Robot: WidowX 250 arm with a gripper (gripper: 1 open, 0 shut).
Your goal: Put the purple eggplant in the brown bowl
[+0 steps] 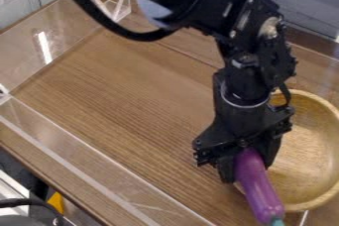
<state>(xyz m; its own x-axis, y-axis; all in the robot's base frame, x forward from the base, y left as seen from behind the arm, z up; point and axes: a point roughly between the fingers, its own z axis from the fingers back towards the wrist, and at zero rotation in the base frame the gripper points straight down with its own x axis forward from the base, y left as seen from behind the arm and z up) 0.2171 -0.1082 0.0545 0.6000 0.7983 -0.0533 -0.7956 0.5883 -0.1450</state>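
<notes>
Gripping purple eggplant [259, 187] in closed jaws, beside brown bowl [312, 131], its visible hollow bare

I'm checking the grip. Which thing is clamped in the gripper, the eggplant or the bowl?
The purple eggplant: the gripper is shut on its upper end, and it hangs slanted over the near rim of the brown bowl.

Brown bowl [312, 161] cropped right; purple eggplant [259, 192] tip blurred
</notes>
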